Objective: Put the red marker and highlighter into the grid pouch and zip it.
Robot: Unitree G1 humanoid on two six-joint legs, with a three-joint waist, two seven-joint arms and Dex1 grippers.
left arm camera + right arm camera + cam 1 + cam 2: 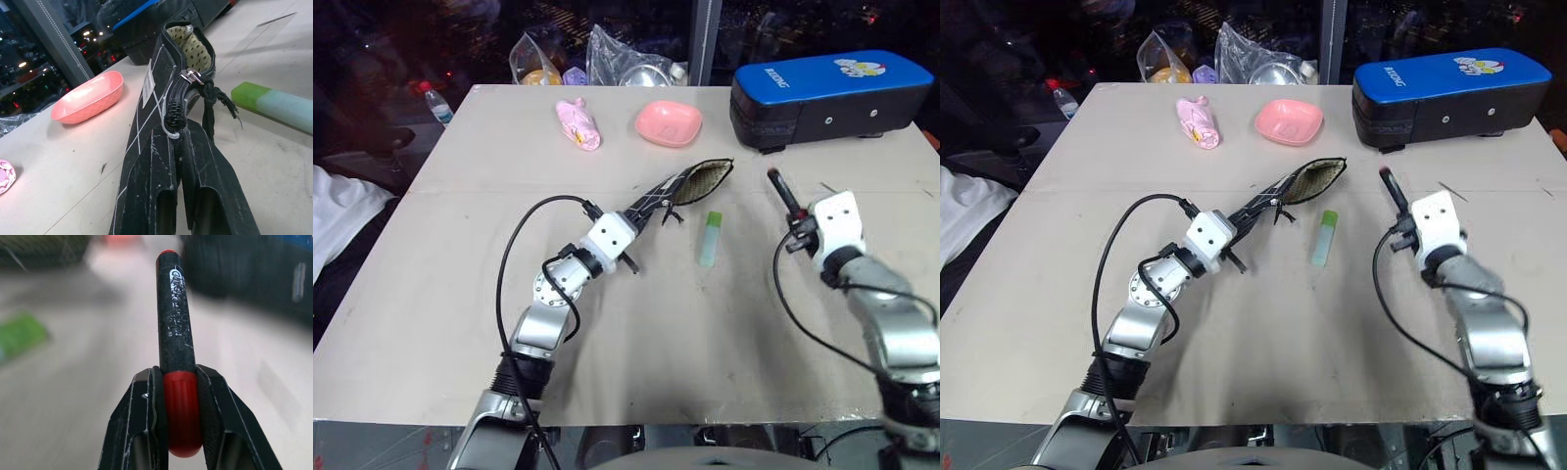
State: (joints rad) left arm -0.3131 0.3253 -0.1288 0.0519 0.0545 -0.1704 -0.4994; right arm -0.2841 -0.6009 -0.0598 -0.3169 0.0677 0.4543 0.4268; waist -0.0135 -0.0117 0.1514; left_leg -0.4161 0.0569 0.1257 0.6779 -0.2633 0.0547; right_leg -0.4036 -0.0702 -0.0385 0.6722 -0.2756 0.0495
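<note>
The grid pouch, black with white lines, lies slanted near the table's middle, its mouth open on the tan dotted lining. My left gripper is shut on the pouch's near end, by the zipper, whose pull sits close to the mouth. To the right, lifted off the table, my right gripper is shut on the red marker, clamping its red cap end so the black barrel sticks out forward. The pale green highlighter lies flat on the table between the two grippers, just right of the pouch.
A pink bowl and a pink soft object sit at the back of the table. The large blue-and-black case stands at the back right. Plastic bags and a bottle lie beyond the far edge.
</note>
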